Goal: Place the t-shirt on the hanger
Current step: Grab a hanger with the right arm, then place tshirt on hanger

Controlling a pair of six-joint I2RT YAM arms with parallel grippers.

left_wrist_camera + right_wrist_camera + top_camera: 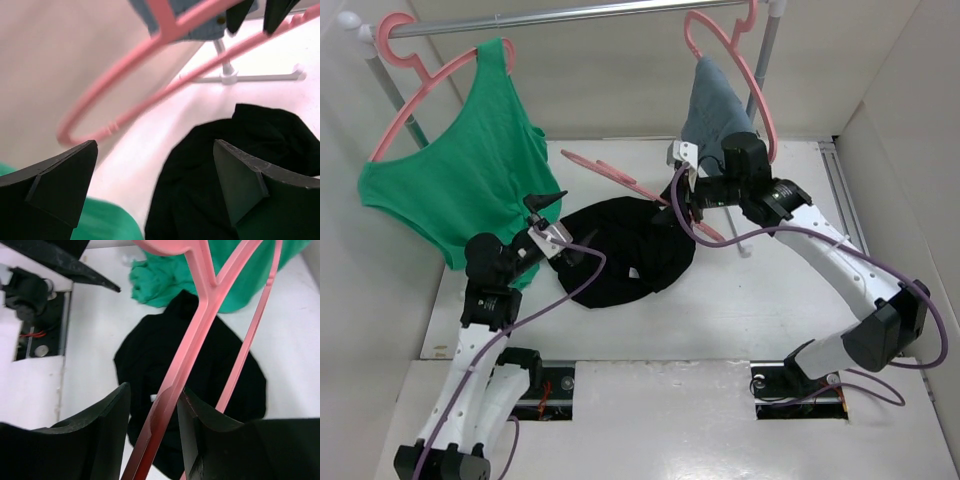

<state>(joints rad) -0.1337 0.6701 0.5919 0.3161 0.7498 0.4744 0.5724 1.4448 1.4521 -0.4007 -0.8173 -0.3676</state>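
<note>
The black t-shirt [630,250] lies crumpled on the white table, its small pale mark facing up. My right gripper [682,182] holds the pink hanger [620,175] above the shirt's far edge. In the right wrist view the hanger [200,325] runs between the jaws of the right gripper [155,389], pressed against the right finger, with the t-shirt [145,355] below. My left gripper [545,203] hovers at the shirt's left edge. In the left wrist view the left gripper [155,145] stands wide open over table and t-shirt [260,135], with the hanger [167,31] raised ahead.
A green tank top [470,180] hangs on a pink hanger [420,80] from the rail [570,15], close to my left gripper. A blue-grey denim garment [715,105] hangs behind my right gripper. The rack's white foot [230,77] stands on the table beyond the shirt.
</note>
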